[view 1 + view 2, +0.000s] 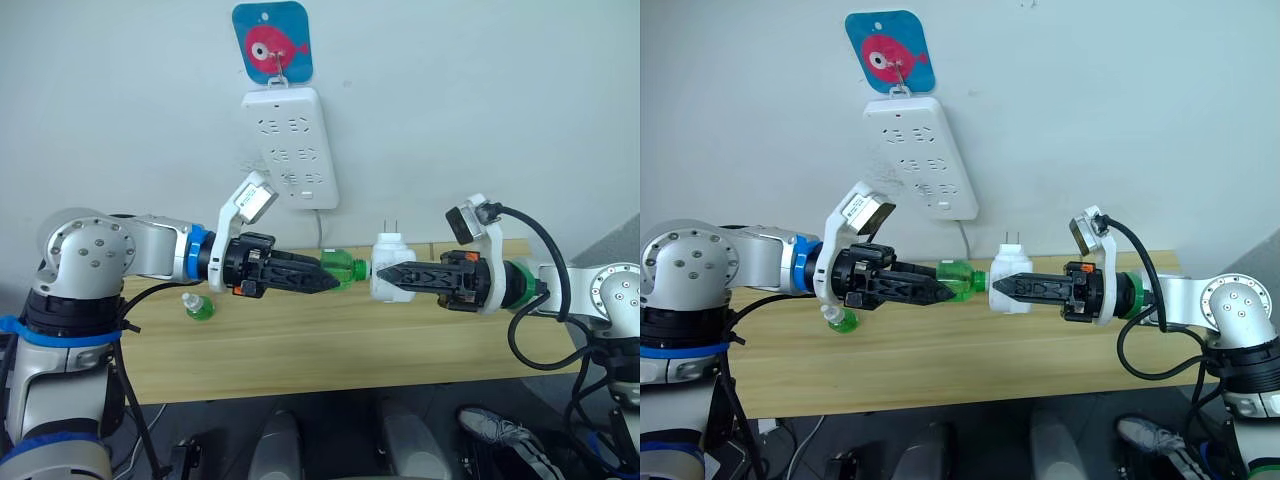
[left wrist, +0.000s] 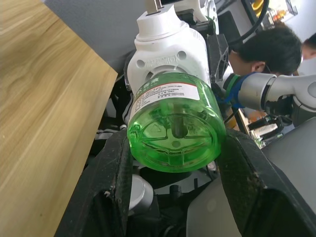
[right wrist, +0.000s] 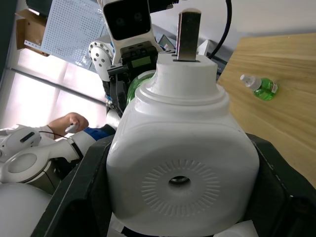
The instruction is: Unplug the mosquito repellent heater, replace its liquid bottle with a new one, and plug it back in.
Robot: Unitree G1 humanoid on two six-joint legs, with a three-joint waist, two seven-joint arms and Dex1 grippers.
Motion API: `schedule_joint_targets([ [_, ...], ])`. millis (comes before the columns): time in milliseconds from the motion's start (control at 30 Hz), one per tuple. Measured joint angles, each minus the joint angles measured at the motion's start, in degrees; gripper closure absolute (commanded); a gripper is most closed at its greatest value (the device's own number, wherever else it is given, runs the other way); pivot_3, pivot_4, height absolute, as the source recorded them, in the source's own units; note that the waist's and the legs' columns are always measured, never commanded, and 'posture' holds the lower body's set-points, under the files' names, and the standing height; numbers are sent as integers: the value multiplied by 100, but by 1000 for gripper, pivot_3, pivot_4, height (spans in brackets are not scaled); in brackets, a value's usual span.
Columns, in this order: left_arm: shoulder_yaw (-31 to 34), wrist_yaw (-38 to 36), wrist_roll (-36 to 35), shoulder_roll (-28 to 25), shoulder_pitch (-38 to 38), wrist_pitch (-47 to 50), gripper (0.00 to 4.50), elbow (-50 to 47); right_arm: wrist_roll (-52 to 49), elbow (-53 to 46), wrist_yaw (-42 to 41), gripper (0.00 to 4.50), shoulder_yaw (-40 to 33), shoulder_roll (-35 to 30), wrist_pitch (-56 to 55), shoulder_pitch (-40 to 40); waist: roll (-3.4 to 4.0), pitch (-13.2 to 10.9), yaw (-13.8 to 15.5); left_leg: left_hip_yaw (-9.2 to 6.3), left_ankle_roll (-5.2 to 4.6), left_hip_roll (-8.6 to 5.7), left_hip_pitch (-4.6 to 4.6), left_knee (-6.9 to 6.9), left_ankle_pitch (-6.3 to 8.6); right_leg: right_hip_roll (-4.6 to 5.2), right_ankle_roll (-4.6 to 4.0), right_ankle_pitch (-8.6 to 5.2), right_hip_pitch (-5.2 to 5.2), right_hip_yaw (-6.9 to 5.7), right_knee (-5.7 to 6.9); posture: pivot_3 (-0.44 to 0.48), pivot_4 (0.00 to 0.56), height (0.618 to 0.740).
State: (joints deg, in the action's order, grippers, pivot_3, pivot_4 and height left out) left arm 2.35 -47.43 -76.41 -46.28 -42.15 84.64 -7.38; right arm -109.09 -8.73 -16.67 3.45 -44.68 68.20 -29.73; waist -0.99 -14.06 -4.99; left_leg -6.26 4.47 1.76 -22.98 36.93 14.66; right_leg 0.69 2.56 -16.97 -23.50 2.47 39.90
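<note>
Robotics lab: seated person (image 2: 266,47), second robot (image 3: 29,148) nearby

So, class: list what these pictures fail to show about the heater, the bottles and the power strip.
- Whether the green bottle is fully screwed into the heater: the joint is covered by the bottle's own body in the left wrist view.
- The bottle's label text: too small to read.
- The second bottle on the table: partly behind the left gripper in the right eye view.
- The power strip cable's end: hidden behind the table.
</note>
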Motion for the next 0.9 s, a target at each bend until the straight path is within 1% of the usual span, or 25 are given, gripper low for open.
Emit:
schedule_joint_targets([
  [133, 134, -308, 45, -279, 366, -72, 2341, -235, 76, -11, -12, 1457, 10, -41, 110, 45, 0, 0, -1, 2, 0, 0, 0, -5, 0, 0, -1, 0, -3, 1, -1, -82, 222, 725],
  [233, 160, -762, 356, -737, 903, -387, 2341, -592, 731, -8, -37, 1457, 7, -254, 161, 154, 2, -1, 7, 6, 0, 0, 1, -9, 0, 1, -1, -1, -5, 4, -4, -82, 224, 725],
  [333, 95, -1086, 1025, -1026, 1444, -1012, 2341, -804, 1977, 3, -20, 1457, 110, -434, 103, 226, 2, -1, 25, 8, 1, -1, 0, -7, 0, 1, -2, -1, -7, 6, -3, -84, 227, 725],
  [433, -82, -1310, 1715, -1137, 1880, -1690, 2341, -948, 3618, 109, 142, 1457, 554, -511, -181, 312, 2, -1, 33, 11, 2, -1, -1, -6, -1, 1, -2, -1, -8, 10, -5, -83, 228, 725],
  [533, -210, -1417, 2164, -1134, 2219, -2185, 2341, -1196, 5391, 274, 73, 1457, 1368, -591, -660, 348, 2, -2, 39, 14, 2, -2, -4, -6, 0, 3, -1, -1, -10, 13, -11, -84, 231, 725],
  [600, -247, -1438, 2292, -1115, 2360, -2333, 2341, -1345, 6170, 577, 78, 1457, 1722, -526, -760, 224, 1, -3, 32, 19, 2, -2, -6, -6, 0, 4, -2, 0, -13, 18, -11, -83, 233, 725],
  [733, -328, -1401, 2448, -971, 2555, -2541, 2341, -1618, 7431, 1439, -193, 1457, 2237, -177, -886, -292, 3, -8, 4, 22, 2, -2, -3, -7, 0, 4, -3, 0, -16, 21, -2, -77, 233, 725],
  [800, -388, -1396, 2611, -975, 2701, -2659, 2341, -1722, 7930, 1826, -454, 1457, 2357, -49, -1029, -474, 3, -9, 7, 20, 1, -1, -2, -9, 0, 3, -3, 0, -17, 19, -3, -74, 233, 725],
  [900, -437, -1351, 2706, -940, 2822, -2737, 2341, -1763, 8383, 2231, -713, 1457, 2378, 159, -1122, -602, 3, -10, 21, 19, 1, -1, -4, -8, 0, 4, -3, 0, -16, 18, -3, -69, 231, 725],
])
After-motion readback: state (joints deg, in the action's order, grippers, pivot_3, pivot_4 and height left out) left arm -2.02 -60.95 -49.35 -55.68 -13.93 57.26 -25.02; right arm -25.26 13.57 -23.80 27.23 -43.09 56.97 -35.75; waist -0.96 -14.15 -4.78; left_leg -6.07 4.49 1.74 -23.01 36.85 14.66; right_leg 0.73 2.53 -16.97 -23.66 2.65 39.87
